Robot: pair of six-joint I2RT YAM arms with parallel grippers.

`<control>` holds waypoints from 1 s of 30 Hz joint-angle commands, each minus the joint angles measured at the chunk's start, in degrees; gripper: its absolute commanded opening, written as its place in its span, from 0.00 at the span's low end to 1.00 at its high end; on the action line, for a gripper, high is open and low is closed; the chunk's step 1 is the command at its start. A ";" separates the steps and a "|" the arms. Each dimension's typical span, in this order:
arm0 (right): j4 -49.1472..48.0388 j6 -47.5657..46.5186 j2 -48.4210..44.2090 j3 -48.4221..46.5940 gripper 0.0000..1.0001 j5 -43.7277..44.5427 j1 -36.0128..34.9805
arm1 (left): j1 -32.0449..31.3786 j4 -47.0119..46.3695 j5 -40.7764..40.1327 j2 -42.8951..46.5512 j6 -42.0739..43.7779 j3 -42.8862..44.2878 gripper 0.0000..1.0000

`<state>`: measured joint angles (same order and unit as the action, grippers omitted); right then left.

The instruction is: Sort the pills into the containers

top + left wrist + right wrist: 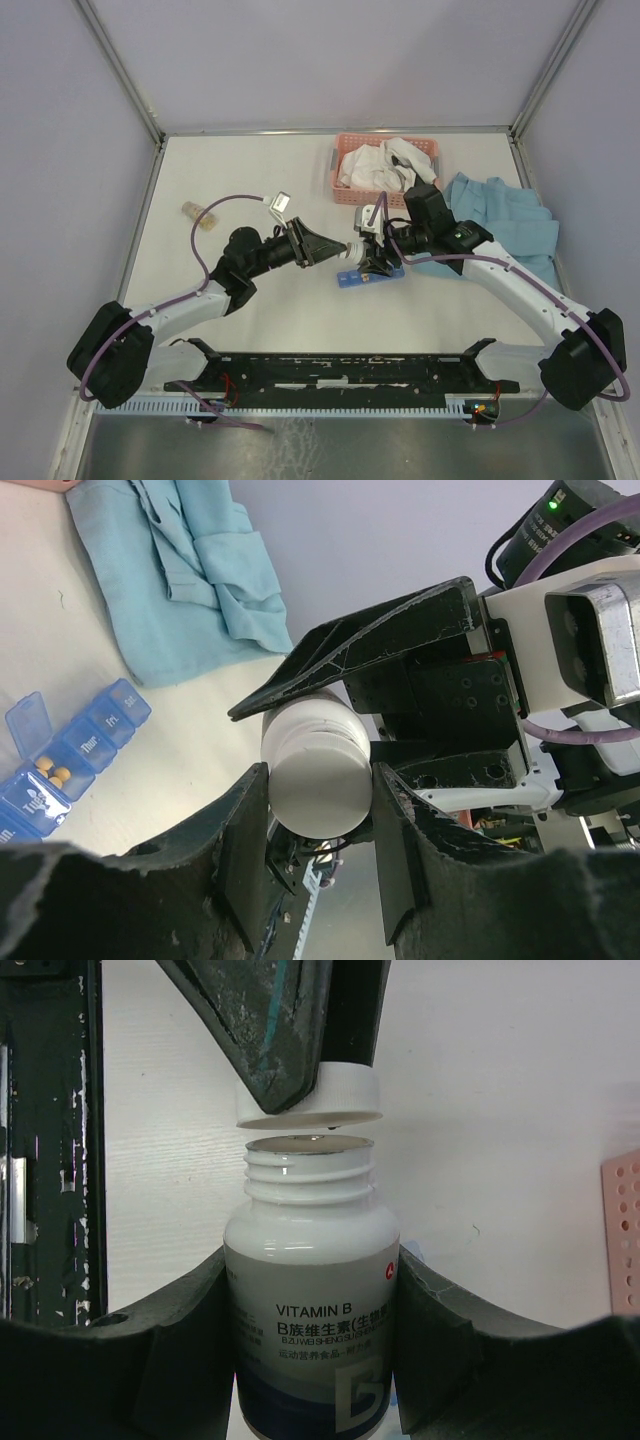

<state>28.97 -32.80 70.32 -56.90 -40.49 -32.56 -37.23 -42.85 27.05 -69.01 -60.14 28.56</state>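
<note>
Pulling the cap off is the step in hand, so here's how I'd do it cleanly.

Top view: the left fingers (338,250) and right fingers (380,262) meet over the middle of the desk (250,170). The blue pill organiser (365,279) lies right at their 6 o'clock. The pink basket (386,165) is at 12 and the blue cloth (505,228) at 3.

Left wrist view: the left fingers are narrowed onto the white cap (315,780). The organiser shows at 8 o'clock with at least one lid up and yellow pills (52,771) in one compartment.

Right wrist view: the right fingers clamp the Vitamin B bottle (310,1300) around its body. The cap sits barely clear of the threads (tiny gap, not touching).

I'd draw the cap straight off along the neck with no sideways drag, and keep the bottle grip firm. I can't tell the bottle's tilt for sure, so pills might roll out early. Then aim the mouth over an empty compartment.
</note>
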 commanded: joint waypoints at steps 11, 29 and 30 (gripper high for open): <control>-0.73 0.70 -1.02 -2.99 0.01 2.26 -1.51 | -2.38 -0.22 -1.17 -1.26 0.50 3.70 0.36; -0.87 1.05 -0.46 -3.66 0.01 8.00 -3.34 | -5.26 9.35 -2.86 -1.80 4.61 6.72 0.35; -1.05 1.59 -0.45 -3.72 0.01 7.75 -3.31 | -5.44 9.36 -2.94 -1.90 4.64 6.79 0.35</control>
<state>31.24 -33.08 70.30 -57.23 -33.28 -35.18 -40.71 -33.67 23.83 -70.50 -58.26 32.45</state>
